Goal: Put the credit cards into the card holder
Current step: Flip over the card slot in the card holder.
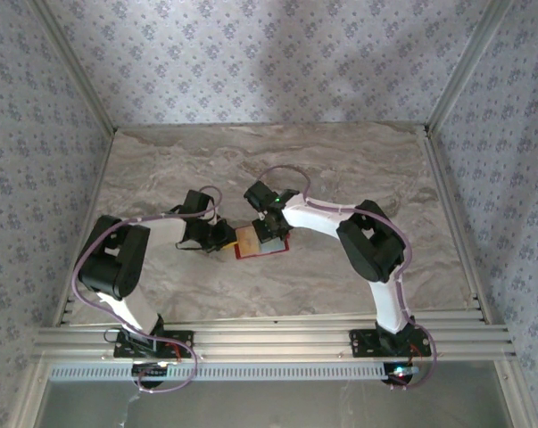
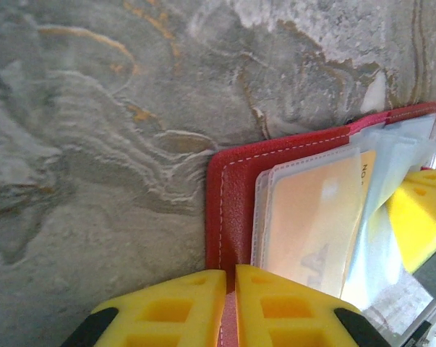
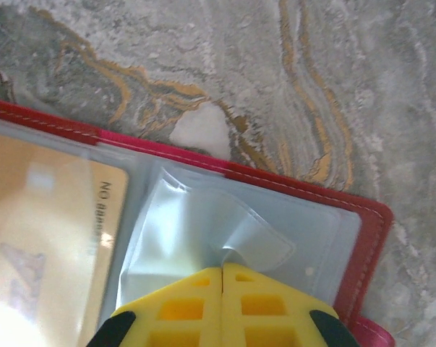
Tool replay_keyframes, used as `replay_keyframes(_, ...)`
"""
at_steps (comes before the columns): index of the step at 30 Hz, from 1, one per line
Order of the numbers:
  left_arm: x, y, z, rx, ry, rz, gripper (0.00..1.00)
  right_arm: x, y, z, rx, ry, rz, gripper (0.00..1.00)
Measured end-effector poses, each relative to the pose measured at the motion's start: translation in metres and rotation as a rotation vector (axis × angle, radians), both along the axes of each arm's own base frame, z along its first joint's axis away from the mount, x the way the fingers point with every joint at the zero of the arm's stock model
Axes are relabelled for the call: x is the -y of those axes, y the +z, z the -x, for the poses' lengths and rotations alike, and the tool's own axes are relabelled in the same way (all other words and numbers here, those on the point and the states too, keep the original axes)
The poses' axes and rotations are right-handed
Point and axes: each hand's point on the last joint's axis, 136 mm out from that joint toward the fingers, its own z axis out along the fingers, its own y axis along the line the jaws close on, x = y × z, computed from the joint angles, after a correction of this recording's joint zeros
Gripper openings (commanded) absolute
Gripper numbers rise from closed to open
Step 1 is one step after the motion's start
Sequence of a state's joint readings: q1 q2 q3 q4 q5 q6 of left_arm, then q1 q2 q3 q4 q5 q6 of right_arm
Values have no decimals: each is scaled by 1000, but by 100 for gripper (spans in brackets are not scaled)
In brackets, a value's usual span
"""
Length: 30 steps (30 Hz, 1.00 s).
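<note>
Red and stitched, the card holder is seen lying open on the marble bench, between the two arms. Its red cover edge is straddled by the left claw. The right claw is pressed together on the puckered lip of a clear sleeve. One tan-yellow card is seen under the film of the neighbouring sleeve. The card is judged light, stiff and slippery, best taken by a short edge. The sleeve film is judged thin, limp and easily creased, so only its open lip should be lifted.
</note>
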<state>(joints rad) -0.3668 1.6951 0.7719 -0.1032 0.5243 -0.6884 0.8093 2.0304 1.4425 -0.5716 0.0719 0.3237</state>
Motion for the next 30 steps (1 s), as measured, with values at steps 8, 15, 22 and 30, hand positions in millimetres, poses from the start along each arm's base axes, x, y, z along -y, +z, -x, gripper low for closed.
replay_keyframes(8, 2, -1, 0, -6, -4, 8, 14, -16, 15, 5, -46, 11, -88, 0)
replay_keyframes(15, 2, -1, 0, -7, -4, 8, 14, -34, 24, 7, -122, -28, -227, 15)
replay_keyframes(22, 2, -1, 0, -8, -4, 8, 14, -54, 17, 13, -223, -84, -431, 24)
replay_keyframes(30, 2, 0, -1, -7, -3, 17, 14, -62, 12, 29, -311, -131, -565, 44)
